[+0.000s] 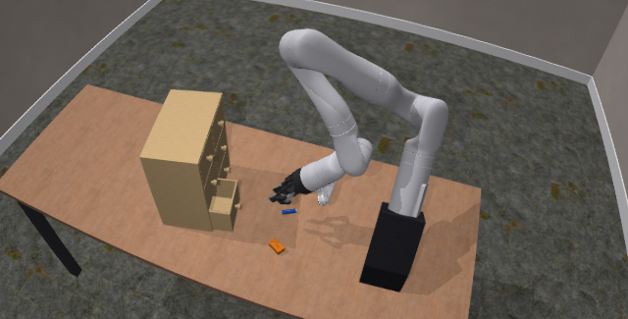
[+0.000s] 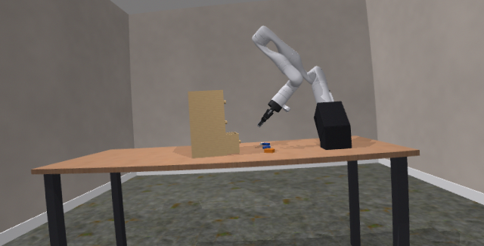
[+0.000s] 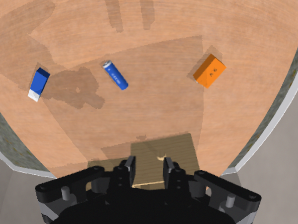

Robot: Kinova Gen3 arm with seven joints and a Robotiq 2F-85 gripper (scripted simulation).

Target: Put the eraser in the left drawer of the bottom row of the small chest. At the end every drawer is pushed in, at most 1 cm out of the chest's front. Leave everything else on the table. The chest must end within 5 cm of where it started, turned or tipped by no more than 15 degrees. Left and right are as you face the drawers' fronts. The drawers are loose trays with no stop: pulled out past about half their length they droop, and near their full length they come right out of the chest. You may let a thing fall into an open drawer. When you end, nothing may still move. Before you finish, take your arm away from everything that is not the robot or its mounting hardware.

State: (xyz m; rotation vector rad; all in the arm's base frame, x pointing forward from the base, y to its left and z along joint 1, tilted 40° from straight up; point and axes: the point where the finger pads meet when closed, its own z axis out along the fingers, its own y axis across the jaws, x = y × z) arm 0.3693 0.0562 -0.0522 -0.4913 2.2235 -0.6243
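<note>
The small wooden chest (image 1: 188, 157) stands on the table with its drawer fronts toward the arm. Its bottom-row left drawer (image 1: 226, 203) is pulled out partway and looks empty; it also shows in the wrist view (image 3: 160, 161) just beyond my fingers. The eraser (image 3: 39, 83), a small blue block with a white end, lies flat on the table to the left in the wrist view. My gripper (image 1: 276, 196) hangs above the table between the drawer and the small things, tilted down. Its fingers stand a little apart with nothing between them.
A blue cylinder (image 1: 289, 211) lies on the table near the gripper, also in the wrist view (image 3: 115, 75). An orange block (image 1: 277, 245) lies nearer the table's front edge. The arm's black base (image 1: 392, 245) stands at the right. The other drawers are pushed in.
</note>
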